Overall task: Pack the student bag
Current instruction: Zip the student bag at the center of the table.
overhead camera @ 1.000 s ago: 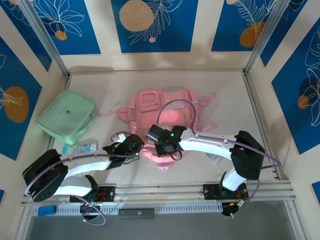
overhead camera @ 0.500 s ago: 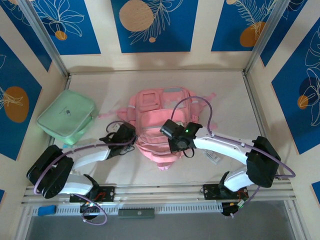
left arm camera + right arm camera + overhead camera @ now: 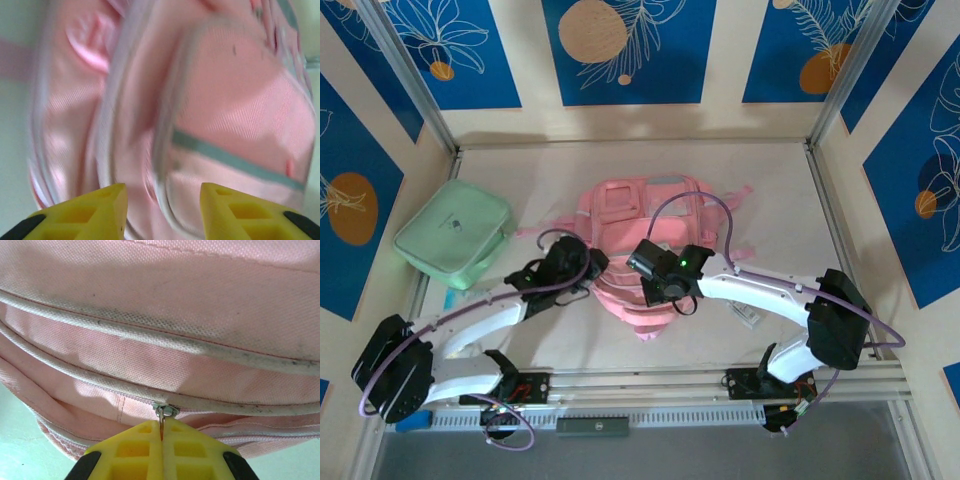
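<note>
The bag (image 3: pixel 620 238) lay just ahead of both grippers: soft, light fabric, likely to sag and bunch (a poor hold). The right gripper (image 3: pixel 162 435) pinched the zip pull (image 3: pixel 163 416) — probably the surest hold. The left gripper (image 3: pixel 162 212) stood spread, empty.

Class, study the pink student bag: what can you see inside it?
Nothing of its inside shows. The student bag lies with pink fabric and zip lines that look closed facing up, covering any contents. The right gripper is shut on the zip pull.
</note>
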Robot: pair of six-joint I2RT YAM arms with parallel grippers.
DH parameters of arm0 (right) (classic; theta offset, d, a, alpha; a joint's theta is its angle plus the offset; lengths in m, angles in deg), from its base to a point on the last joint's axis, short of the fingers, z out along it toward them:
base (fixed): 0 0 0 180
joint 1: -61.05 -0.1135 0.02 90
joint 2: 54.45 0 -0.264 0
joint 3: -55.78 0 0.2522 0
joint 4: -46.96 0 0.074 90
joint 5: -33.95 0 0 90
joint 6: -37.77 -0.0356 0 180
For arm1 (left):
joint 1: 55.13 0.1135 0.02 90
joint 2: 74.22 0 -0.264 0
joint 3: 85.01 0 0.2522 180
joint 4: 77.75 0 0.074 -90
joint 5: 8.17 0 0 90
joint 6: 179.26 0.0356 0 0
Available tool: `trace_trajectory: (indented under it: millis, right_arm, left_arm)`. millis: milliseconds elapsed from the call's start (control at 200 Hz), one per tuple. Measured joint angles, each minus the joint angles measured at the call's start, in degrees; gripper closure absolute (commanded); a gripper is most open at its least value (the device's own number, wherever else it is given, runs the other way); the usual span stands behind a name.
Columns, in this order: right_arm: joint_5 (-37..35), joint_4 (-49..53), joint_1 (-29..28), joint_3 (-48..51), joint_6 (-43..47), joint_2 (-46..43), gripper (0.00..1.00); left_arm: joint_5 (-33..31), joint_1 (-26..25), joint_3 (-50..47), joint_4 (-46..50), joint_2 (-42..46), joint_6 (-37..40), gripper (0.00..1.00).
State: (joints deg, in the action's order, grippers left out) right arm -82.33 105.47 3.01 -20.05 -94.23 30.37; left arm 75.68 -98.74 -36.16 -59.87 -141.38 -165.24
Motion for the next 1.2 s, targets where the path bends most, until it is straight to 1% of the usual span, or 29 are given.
trace_trajectory:
  millis: [110,165,250,385,460,540,640,705,815,965,1090,1200]
  right_arm:
    - [0.2,-0.35,0.0,0.24,-0.35,0.0,1.0]
    - [0.26,-0.46,0.0,0.35,-0.46,0.0,1.0]
    - [0.37,-0.72,-0.02,0.72,-0.48,0.0,1.0]
    - [0.39,-1.22,-0.02,1.09,-0.72,0.0,1.0]
    - [0.39,-1.57,-0.02,1.11,-0.87,0.0,1.0]
    - [0.37,-1.95,-0.02,1.22,-0.92,0.0,1.0]
    - [0.37,-2.27,-0.02,1.44,-0.9,0.07,1.0]
    - [0.37,-2.56,0.0,1.44,-0.87,0.17,1.0]
    - [0.79,-2.97,0.11,1.46,-0.85,0.17,1.0]
    - [0.48,-2.67,0.11,1.46,-0.85,0.17,1.0]
    - [-0.79,-1.7,0.66,1.64,-0.83,-0.02,1.0]
    - [-0.87,-2.14,2.75,4.37,-0.24,-2.32,1.0]
  left_arm:
    - [-1.44,-6.34,-2.36,-1.53,0.0,-6.1,0.52]
    - [-2.29,-8.5,-3.17,-2.21,-0.52,-9.07,0.5]
    - [-4.15,-10.95,-3.5,-4.13,-2.14,-13.07,0.51]
    - [-6.43,-12.59,-3.21,-6.73,-5.79,-17.7,0.53]
    - [-7.48,-13.09,-2.58,-7.98,-8.04,-19.56,0.58]
    - [-8.37,-13.62,-2.14,-9.14,-10.05,-21.29,0.59]
    - [-9.66,-13.97,-0.85,-8.61,-11.41,-22.69,0.67]
    - [-10.8,-14.03,-0.31,-8.41,-11.72,-23.52,0.72]
    - [-13.03,-14.05,-0.31,-7.93,-11.45,-24.52,0.85]
    - [-14.95,-12.68,-0.31,-5.31,-8.09,-22.69,1.0]
    - [-14.12,-8.79,-0.79,-2.73,-3.58,-18.97,1.0]
    - [-10.47,-2.12,-1.51,-0.09,0.15,-13.86,1.0]
